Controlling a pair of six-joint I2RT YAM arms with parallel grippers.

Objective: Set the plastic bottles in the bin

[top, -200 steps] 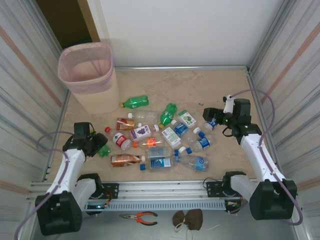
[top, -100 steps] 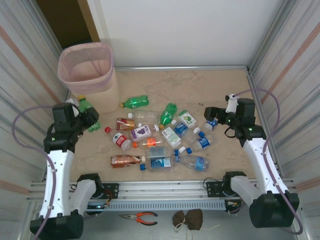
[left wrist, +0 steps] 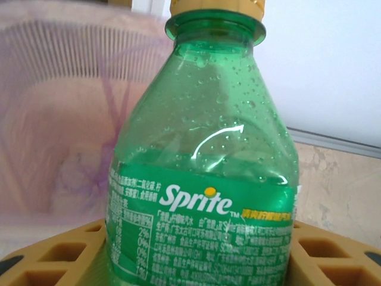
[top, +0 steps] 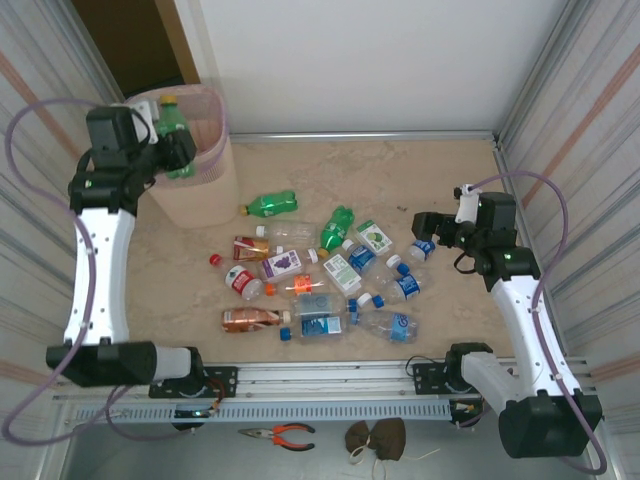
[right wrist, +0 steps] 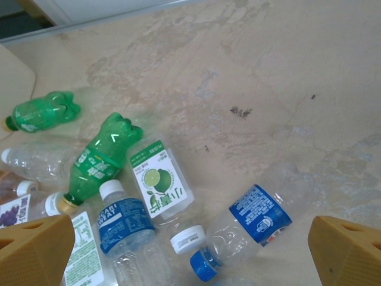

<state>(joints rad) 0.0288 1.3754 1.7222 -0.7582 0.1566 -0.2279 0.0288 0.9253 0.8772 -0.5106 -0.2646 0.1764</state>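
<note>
My left gripper point(top: 172, 150) is shut on a green Sprite bottle point(top: 174, 132) with a yellow cap, held upright at the near rim of the pale pink mesh bin point(top: 207, 190). From the left wrist, the bottle point(left wrist: 202, 167) sits between the yellow fingers point(left wrist: 53, 259), with the bin point(left wrist: 53, 119) behind it. Several plastic bottles point(top: 320, 280) lie scattered on the floor, and a green one point(top: 272, 205) lies nearest the bin. My right gripper point(top: 428, 232) hangs open above a clear blue-labelled bottle point(right wrist: 253, 223). Its fingers point(right wrist: 36, 244) are spread wide with nothing between them.
Corrugated walls close in both sides. A metal rail point(top: 320, 380) runs along the front edge. Beyond it lie orange-handled pliers point(top: 280, 434) and a brown cloth item point(top: 376, 438). A red-capped bottle sits at the left of the pile. Bare floor lies behind the bottles.
My left arm has carried the green bottle from low at the left of the pile up and back to the bin's rim. The right arm has barely moved.
</note>
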